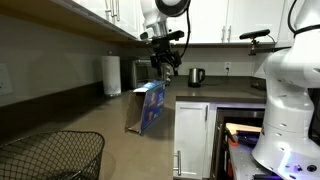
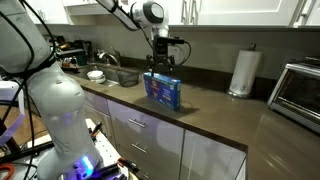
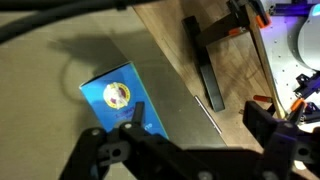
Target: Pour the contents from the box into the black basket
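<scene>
The arm (image 2: 130, 9) is made of smooth, rounded white shells with dark bands and caps at the joints. The gripper (image 1: 164, 66) at its end is black, with jointed links and round pivots that show in the wrist view. Thick black cables (image 3: 50, 22) run alongside.

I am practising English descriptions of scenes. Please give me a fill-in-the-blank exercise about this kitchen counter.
1. The box stands ___ on the counter, not lying flat.
2. The gripper hangs directly ___ the box.
3. The wire-mesh basket is ___ in colour.
Missing words: upright; above; black.
</scene>
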You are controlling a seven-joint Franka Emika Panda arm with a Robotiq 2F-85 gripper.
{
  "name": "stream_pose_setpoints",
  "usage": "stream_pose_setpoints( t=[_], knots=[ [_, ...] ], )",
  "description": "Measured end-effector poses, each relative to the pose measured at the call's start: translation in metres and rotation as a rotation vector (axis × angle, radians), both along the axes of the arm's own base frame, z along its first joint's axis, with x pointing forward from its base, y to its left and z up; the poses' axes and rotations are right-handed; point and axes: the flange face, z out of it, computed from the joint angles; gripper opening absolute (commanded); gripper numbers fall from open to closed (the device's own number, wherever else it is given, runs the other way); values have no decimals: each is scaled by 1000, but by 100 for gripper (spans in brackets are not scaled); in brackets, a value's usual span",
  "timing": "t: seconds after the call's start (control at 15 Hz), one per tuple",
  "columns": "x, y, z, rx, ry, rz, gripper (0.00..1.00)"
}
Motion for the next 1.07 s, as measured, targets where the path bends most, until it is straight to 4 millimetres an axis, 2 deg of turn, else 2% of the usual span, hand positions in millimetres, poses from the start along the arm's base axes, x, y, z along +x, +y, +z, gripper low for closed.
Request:
stream_pose_setpoints(
  t=[0.27, 0.6, 0.93, 1.07],
  knots=[
    [11, -13, -1, -32, -38, 88, 100],
    [19, -18, 3, -32, -83, 200, 100],
    [23, -16, -16, 43, -73, 332, 100],
    [23, -16, -20, 47, -64, 337, 100]
  ],
)
